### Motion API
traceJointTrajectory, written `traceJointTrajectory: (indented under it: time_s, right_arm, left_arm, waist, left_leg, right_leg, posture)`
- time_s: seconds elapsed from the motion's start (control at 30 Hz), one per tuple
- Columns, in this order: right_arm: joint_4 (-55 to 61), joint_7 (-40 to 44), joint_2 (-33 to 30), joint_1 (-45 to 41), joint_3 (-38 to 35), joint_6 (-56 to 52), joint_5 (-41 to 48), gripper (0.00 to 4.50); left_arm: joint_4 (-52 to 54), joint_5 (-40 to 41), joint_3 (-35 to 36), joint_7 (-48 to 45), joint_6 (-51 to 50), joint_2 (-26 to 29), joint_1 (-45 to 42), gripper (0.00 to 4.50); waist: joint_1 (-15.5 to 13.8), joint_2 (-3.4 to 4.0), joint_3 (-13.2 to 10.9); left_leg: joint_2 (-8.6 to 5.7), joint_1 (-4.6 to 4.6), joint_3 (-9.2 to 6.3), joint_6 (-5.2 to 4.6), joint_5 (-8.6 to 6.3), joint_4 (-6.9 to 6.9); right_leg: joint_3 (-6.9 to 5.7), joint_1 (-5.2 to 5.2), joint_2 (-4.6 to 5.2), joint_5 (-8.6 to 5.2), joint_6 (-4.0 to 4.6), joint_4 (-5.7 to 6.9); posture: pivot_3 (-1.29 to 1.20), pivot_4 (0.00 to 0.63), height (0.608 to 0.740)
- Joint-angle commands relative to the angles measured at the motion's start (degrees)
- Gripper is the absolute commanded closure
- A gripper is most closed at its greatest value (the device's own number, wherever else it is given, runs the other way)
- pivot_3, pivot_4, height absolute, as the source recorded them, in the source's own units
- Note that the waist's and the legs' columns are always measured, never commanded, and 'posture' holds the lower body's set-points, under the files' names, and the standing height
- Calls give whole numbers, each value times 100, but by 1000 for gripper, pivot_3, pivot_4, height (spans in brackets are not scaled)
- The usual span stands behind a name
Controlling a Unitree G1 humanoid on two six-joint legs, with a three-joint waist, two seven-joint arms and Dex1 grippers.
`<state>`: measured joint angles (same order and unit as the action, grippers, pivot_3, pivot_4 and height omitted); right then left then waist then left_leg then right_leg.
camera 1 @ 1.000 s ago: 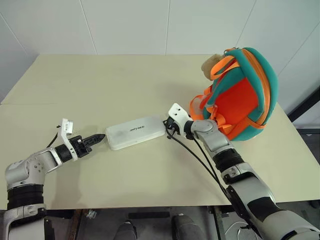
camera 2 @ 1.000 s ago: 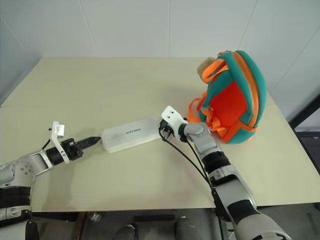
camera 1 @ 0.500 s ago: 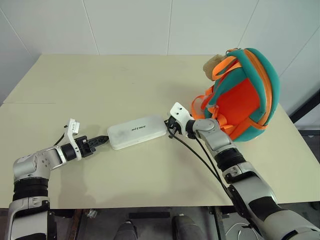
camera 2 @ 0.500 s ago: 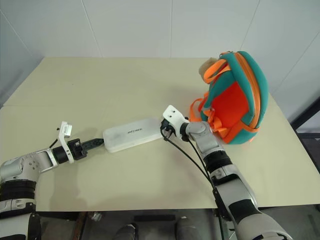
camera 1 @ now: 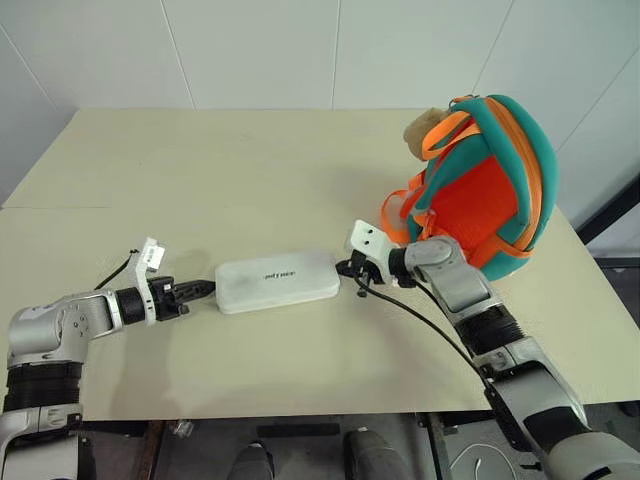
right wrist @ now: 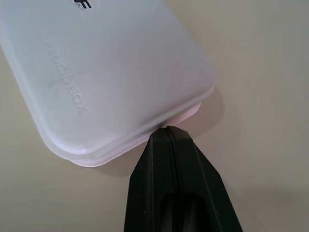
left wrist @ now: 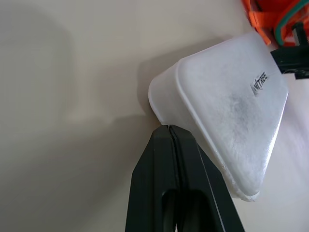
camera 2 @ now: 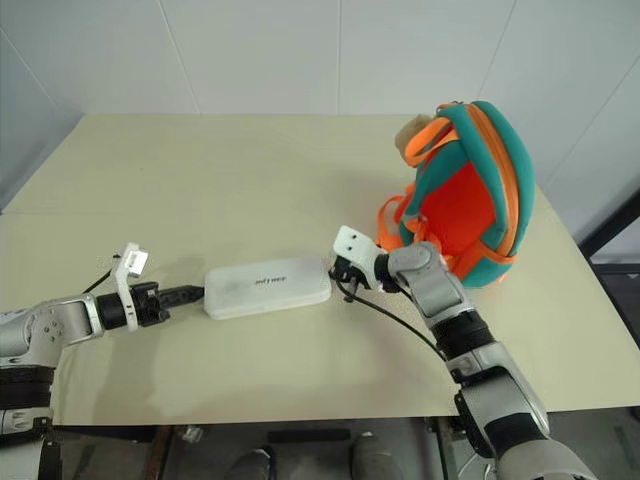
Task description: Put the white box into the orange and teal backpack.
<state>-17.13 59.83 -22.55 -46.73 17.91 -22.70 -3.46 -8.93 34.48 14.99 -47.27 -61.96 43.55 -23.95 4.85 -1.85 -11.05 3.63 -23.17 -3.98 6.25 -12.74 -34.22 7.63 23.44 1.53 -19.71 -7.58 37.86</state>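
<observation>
The white box [camera 1: 277, 283] lies flat on the table, its long side running left to right. My left gripper [camera 1: 207, 289] is shut, its tip touching the box's left end. At the box's right end my right gripper [camera 1: 343, 269] is shut too, its tip against the edge. The left wrist view has the box [left wrist: 229, 111] just past the closed fingertips [left wrist: 169, 133]; the right wrist view has the box [right wrist: 101, 72] against its own fingertips [right wrist: 166, 131]. The orange and teal backpack [camera 1: 487, 185] stands upright at the right rear, a tan plush toy [camera 1: 422, 128] at its top.
The beige table [camera 1: 230, 170] has bare room behind and in front of the box. A black cable [camera 1: 430, 322] hangs from my right wrist over the table. White walls stand behind the table's far edge.
The box has swung from slanted to level and slid a little toward the front edge. Both grippers stayed at its ends, the right one drawing back toward me.
</observation>
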Motion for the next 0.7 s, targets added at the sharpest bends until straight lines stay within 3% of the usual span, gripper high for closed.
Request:
traceJointTrajectory:
  time_s: [0.03,0.33,0.7]
  right_arm:
    - [805,446,-168,129,160,-184,225,4492]
    - [2122,876,-862,690,151,-1213,504,4492]
    - [2587,849,-1205,916,198,-1621,670,4492]
  left_arm:
    - [790,380,-103,-235,-313,94,198,4476]
    - [1350,510,78,-200,-574,209,804,4476]
    - [1408,541,62,-156,-600,244,766,4476]
  waist:
    - [-8,0,0]
    - [-15,0,0]
    - [-23,-1,0]
  left_leg:
    - [0,-1,0,0,0,-1]
    - [0,0,0,-1,-1,0]
    - [0,0,0,-2,-2,1]
  right_leg:
    - [0,0,0,0,0,-1]
    - [0,-1,0,-1,1,-7]
    - [1,-2,0,-1,1,-14]
  posture:
    - [0,150,740]
    - [0,150,740]
    - [0,150,740]
